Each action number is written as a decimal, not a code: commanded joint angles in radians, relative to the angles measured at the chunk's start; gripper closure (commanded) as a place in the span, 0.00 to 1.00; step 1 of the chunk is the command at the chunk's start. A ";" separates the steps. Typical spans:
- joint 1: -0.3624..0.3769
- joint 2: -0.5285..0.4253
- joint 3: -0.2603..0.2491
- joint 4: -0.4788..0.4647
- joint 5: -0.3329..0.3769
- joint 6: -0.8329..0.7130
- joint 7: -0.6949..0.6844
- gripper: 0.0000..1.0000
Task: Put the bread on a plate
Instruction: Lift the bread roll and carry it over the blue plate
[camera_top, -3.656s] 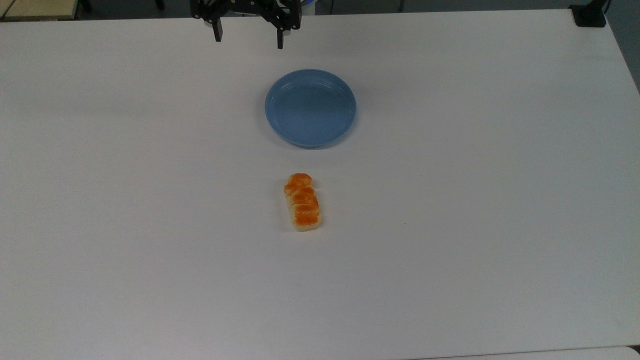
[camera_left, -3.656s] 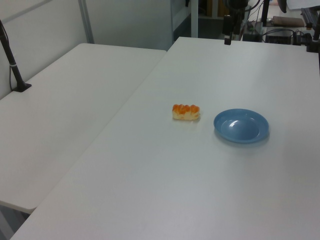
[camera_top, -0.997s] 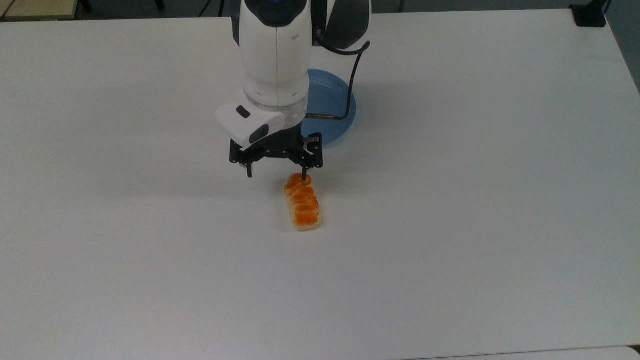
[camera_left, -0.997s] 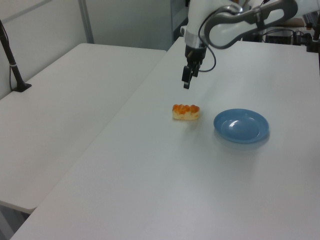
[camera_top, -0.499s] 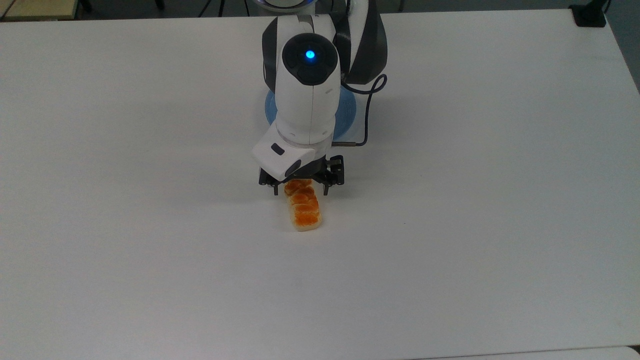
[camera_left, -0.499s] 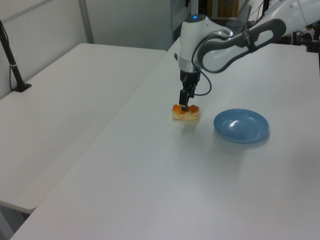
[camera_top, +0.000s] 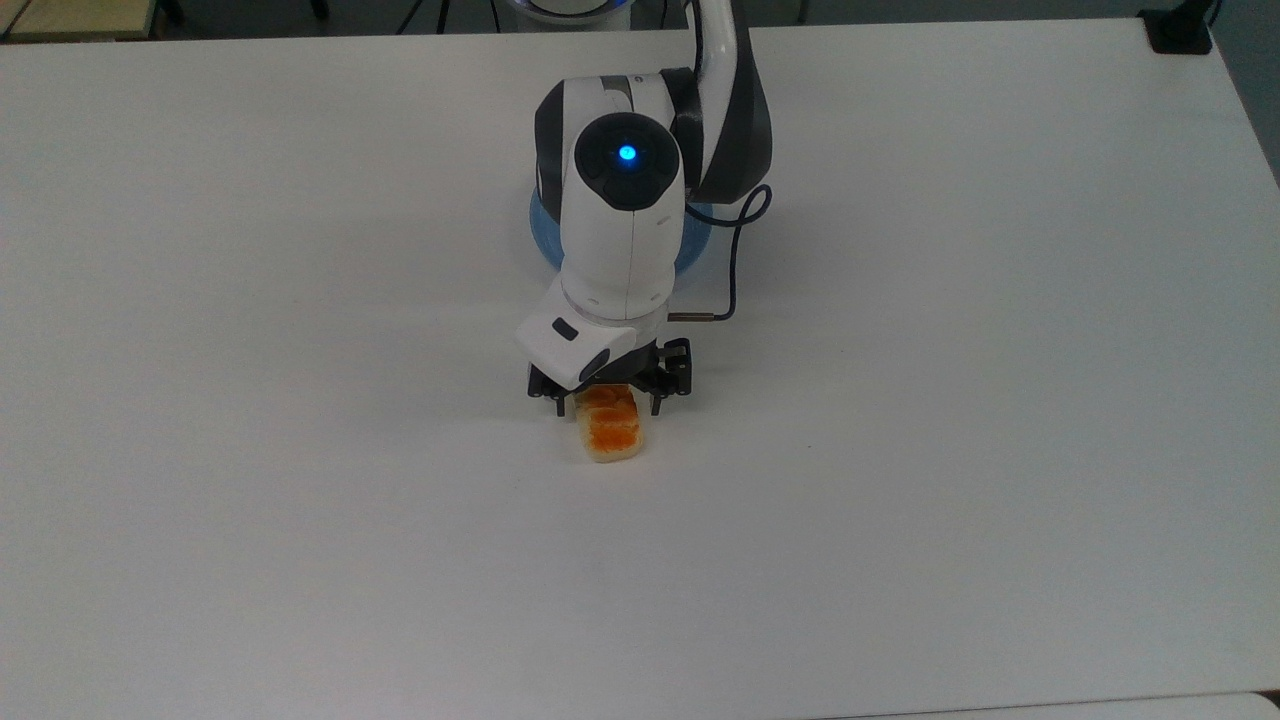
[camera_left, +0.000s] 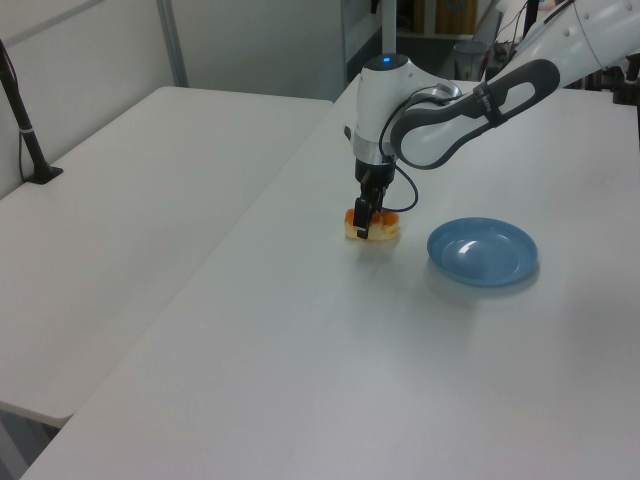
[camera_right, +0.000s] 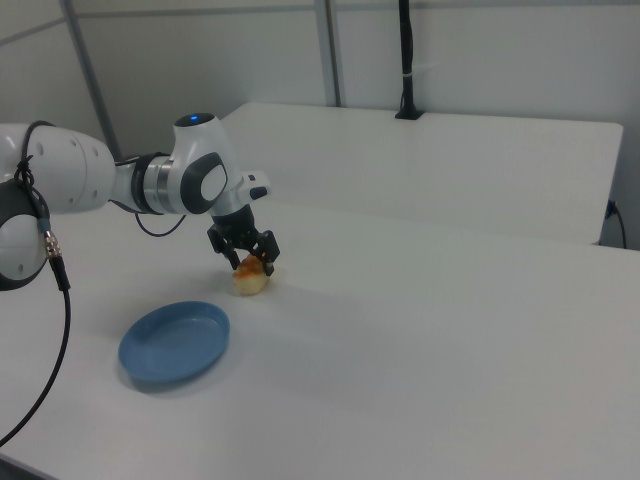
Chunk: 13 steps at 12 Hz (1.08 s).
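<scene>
Gripper (camera_top: 606, 405) fingers apart astride bread (camera_top: 611, 432) near its middle; risk: off-centre pinch tips loaf before plate (camera_left: 483, 252).

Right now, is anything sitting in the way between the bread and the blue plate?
No. The bread and the plate have bare white table between them. The tool straddles the bread.

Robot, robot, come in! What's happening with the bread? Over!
Pincer open, down astride the bread, one finger each side. Bread on the table, not gripped yet. Plate empty, nothing between it and the bread.
</scene>
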 joint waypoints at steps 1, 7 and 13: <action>0.000 0.008 0.002 0.009 0.012 0.016 0.007 0.49; -0.011 -0.228 0.004 -0.192 0.047 -0.002 0.035 0.48; 0.059 -0.571 0.004 -0.718 0.047 0.123 -0.036 0.48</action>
